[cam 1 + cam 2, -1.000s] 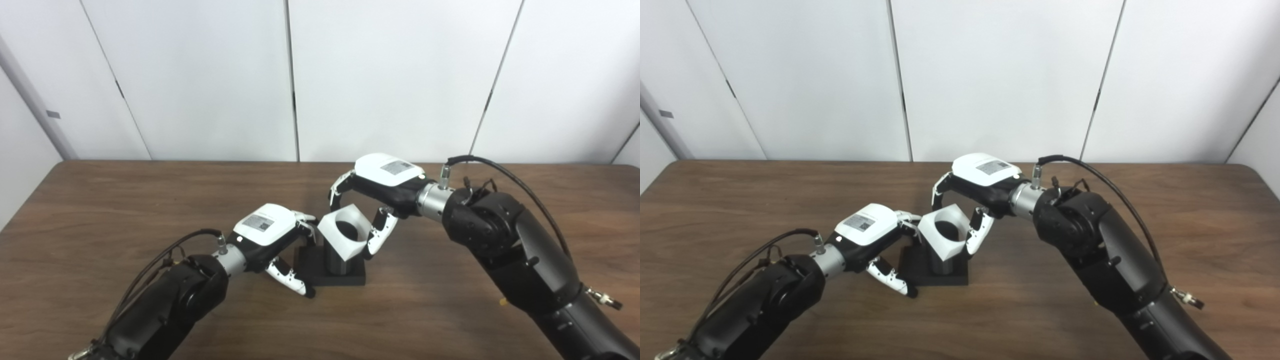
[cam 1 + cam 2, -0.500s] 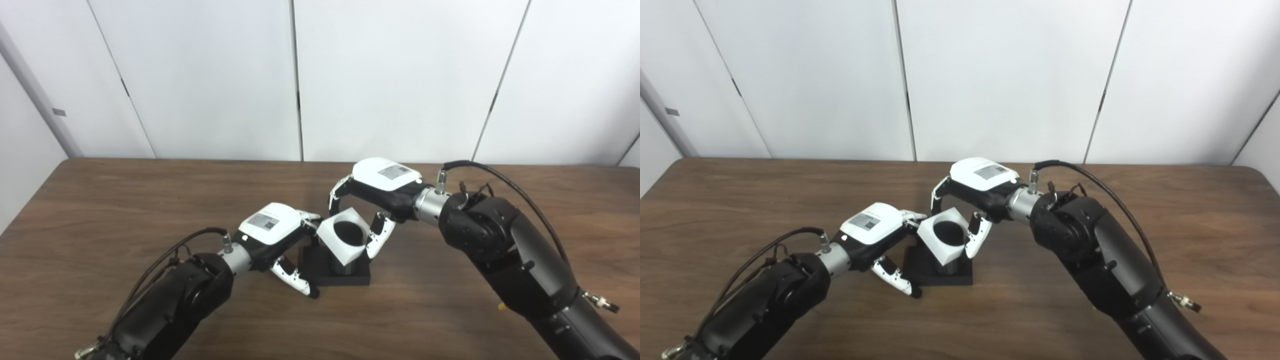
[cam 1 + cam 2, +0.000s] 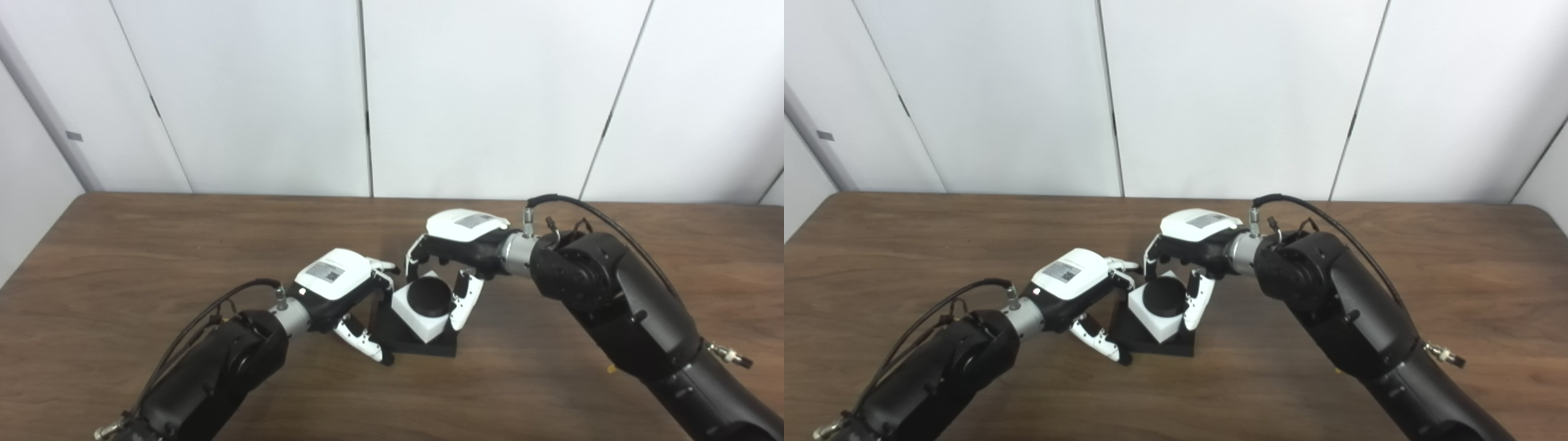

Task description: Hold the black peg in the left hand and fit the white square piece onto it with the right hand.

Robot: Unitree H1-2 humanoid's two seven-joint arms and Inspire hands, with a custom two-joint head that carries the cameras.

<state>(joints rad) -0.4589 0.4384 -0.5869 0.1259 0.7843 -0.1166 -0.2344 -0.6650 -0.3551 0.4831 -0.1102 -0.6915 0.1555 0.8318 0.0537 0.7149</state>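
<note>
Table (image 3: pixel 153 257): brown wood, both arms reaching in to its middle, where all the work sits.

Change noted: a second ago the white piece (image 3: pixel 422 306) stood high and tilted on the peg (image 3: pixel 429 295), with grey shaft showing below it. It has since come down and now sits low, apparently on the black base (image 3: pixel 442 349). The peg's dark round top fills the hole, standing above the piece's upper face. Judgement: the fit is made or nearly made. A slight tilt may remain; whether the piece is fully seated cannot be told from here.

Right hand (image 3: pixel 456 254): lower than before, arched over the piece. One finger is at its far corner and another runs down its right side, so the grip is narrow and closed on the piece.

Left hand (image 3: pixel 343 288): place little changed, just left of the base. Its upper fingers reach to the base's far left edge and a lower finger lies along the table at the front left corner. It braces the base rather than gripping the peg shaft; firmness of hold cannot be told.
</note>
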